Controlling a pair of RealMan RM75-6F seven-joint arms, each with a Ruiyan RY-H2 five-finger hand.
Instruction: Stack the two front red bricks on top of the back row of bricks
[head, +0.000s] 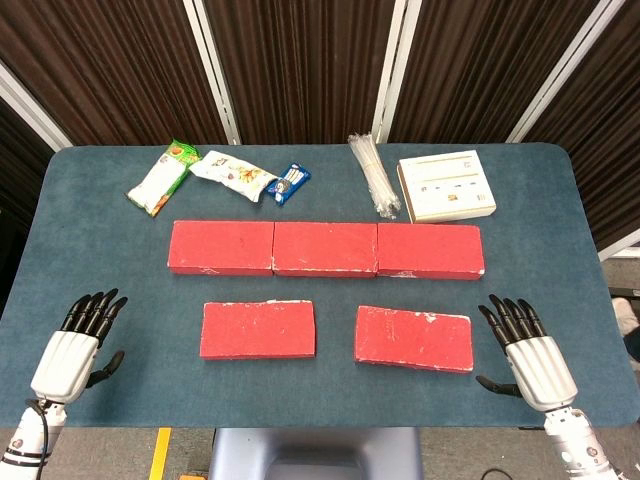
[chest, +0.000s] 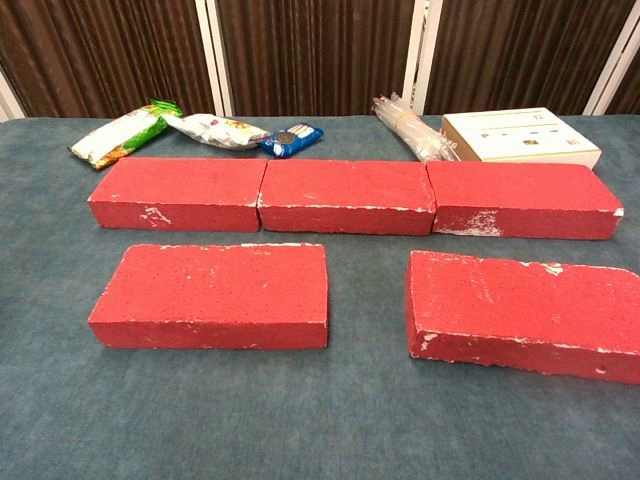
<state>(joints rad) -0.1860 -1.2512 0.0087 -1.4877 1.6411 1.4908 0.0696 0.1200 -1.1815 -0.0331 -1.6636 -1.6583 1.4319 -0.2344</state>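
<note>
The left hand (head: 78, 345) is held level above the near left edge of the blue-grey cloth-covered table (head: 120, 280), its black fingers spread and holding nothing; the right hand (head: 528, 350) is held the same way above the near right edge, fingers apart and empty. Between them, well apart from both hands, lie the two front red bricks: the left front red brick (head: 258, 329) sits flat and square to the table edge, and the right front red brick (head: 413, 338) lies flat but turned slightly, with a gap between the two. Both are rough rectangular blocks with white scuffs and chipped edges. Just beyond them runs the back row of three red bricks (head: 325, 248), set end to end and touching. Farther back lie a green-and-white snack packet (head: 162, 177), a white snack packet (head: 232, 173), a small blue packet (head: 289, 183), a bundle of clear plastic straws (head: 373, 174) and a flat cream box (head: 446, 185).
</note>
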